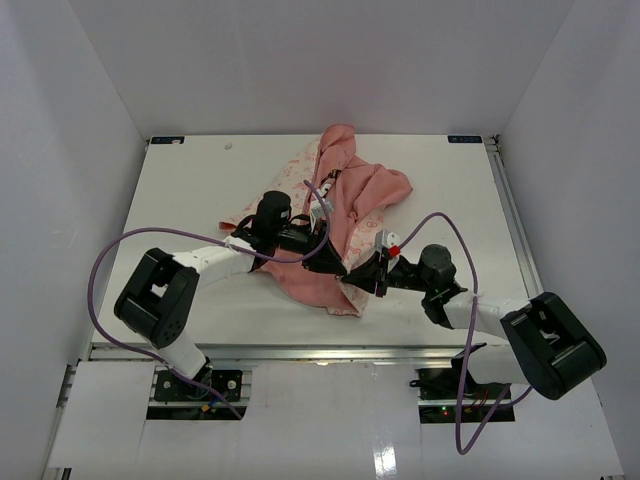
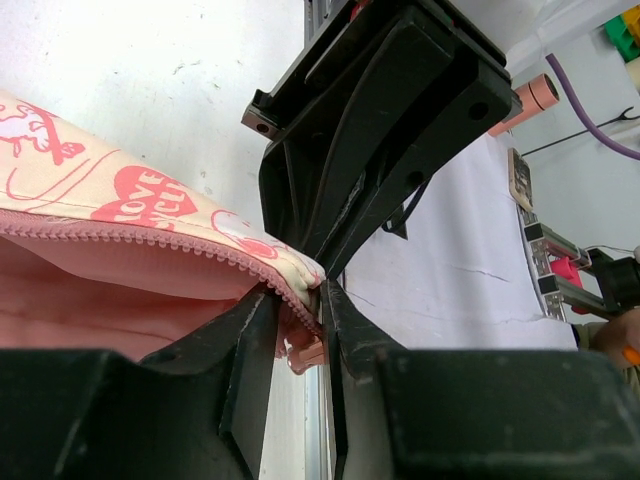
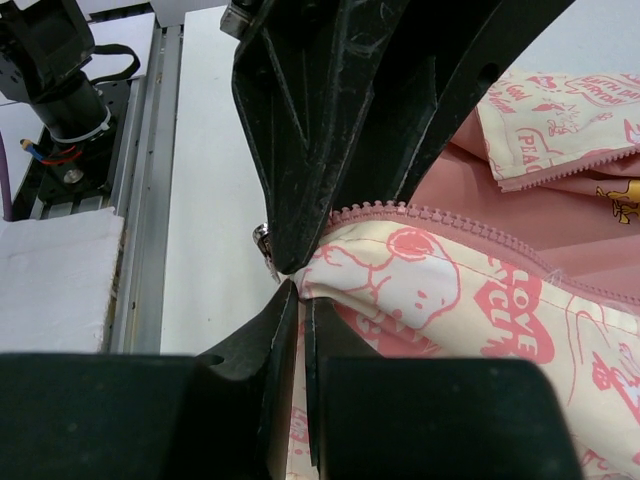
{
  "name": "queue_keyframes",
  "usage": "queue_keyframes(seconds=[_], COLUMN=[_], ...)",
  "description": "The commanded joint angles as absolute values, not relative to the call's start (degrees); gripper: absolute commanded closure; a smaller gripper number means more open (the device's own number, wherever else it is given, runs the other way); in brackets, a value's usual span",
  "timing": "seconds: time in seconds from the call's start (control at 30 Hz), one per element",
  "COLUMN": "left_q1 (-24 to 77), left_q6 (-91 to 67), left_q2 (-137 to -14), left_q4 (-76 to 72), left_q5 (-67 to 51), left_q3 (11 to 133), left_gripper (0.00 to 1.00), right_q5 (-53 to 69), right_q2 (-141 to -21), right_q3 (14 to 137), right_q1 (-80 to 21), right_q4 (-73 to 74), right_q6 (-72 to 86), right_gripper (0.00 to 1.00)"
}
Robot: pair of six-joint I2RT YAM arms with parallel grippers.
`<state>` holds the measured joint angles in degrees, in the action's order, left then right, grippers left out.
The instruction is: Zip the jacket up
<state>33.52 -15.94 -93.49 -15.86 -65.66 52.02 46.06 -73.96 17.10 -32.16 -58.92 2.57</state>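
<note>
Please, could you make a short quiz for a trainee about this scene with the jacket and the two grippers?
1. True or false: the jacket is fully zipped.
2. The left gripper and right gripper meet at: A the jacket's near edge; B its far edge; C a spot off the jacket.
3. What colour is the zipper?
Key: 1 false, its two sides lie apart; 2 A; 3 pink.

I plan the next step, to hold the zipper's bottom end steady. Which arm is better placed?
Probably right: the right claw is shut on the jacket beside the zipper end; the left claw stands parted.
</note>
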Motion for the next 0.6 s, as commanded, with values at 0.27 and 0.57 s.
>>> queue_keyframes(seconds=[0.27,0.57], left_q1=[33.31,32.41], left_q6=[-14.14,-17.26], left_q2=[-92.63,-92.46], left_q4=[-16.59,-21.06], left_q5=[-65.27,-69.65], left_q3=[49.39,48.70], left_gripper=[0.95,1.00], right_q5=[45.81,43.63], right_q2=[-74.53,-71.06], right_q3=[19.06,17.24], right_q1=[-32.34,-32.29], right_q4=[-66.20,-64.29], right_q6=[5.17,3.12], right_gripper=[0.91,0.56])
